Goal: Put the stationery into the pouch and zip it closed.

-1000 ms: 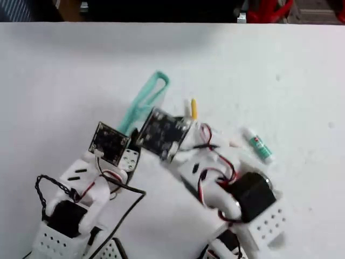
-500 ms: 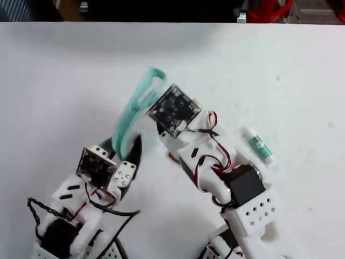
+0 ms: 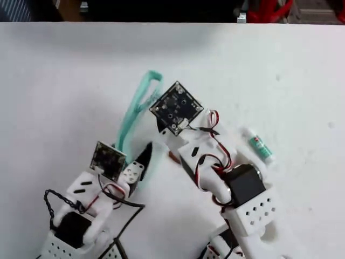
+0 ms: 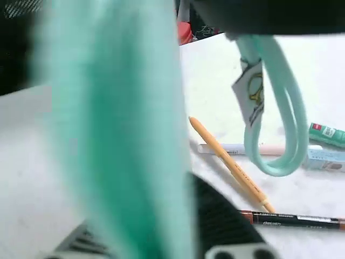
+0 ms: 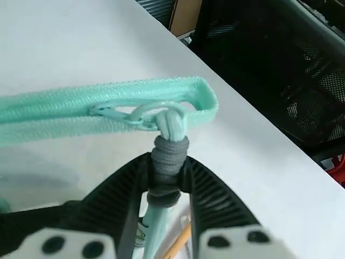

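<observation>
The teal pouch [image 3: 132, 110] hangs above the table between my two arms, and its zipped edge [image 5: 108, 105] runs across the right wrist view. My right gripper [image 5: 164, 167] is shut on the grey zipper pull cord [image 5: 168, 154] near the pouch's far end. My left gripper [image 3: 139, 162] holds the pouch's near end, and the cloth [image 4: 118, 135] lies against its black finger [image 4: 215, 221]. The pouch's loop strap [image 4: 275, 108] dangles over stationery on the table: an orange pencil [image 4: 229, 164], a white pen [image 4: 248, 148], a dark pencil [image 4: 296, 218] and a green glue stick [image 3: 259, 145].
A light blue eraser [image 4: 326, 159] lies beside the glue stick [image 4: 326, 132]. The right arm [image 3: 215, 172] covers most of the stationery in the high view. The white table [image 3: 64, 81] ends at a dark far edge.
My right gripper has moved toward the far end of the pouch, which is now raised and stretched. The left arm drew back toward the near edge, then came slightly forward.
</observation>
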You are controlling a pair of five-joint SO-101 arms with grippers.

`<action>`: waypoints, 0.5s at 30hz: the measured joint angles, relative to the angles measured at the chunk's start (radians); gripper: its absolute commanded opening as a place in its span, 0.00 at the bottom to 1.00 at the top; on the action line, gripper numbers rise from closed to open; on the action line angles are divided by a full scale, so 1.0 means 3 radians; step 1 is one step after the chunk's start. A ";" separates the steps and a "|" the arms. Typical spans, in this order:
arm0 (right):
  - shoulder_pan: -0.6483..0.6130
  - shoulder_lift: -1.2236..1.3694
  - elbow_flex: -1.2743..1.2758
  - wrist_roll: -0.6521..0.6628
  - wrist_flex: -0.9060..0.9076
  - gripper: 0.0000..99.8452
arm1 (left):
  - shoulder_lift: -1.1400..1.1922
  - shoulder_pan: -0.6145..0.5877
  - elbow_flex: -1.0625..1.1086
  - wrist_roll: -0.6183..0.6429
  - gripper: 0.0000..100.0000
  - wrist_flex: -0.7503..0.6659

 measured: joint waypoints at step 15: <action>-0.0946 -0.0005 -0.1013 -0.0225 0.1258 0.02 | 0.0026 0.0015 -0.0486 -0.0266 0.02 0.0481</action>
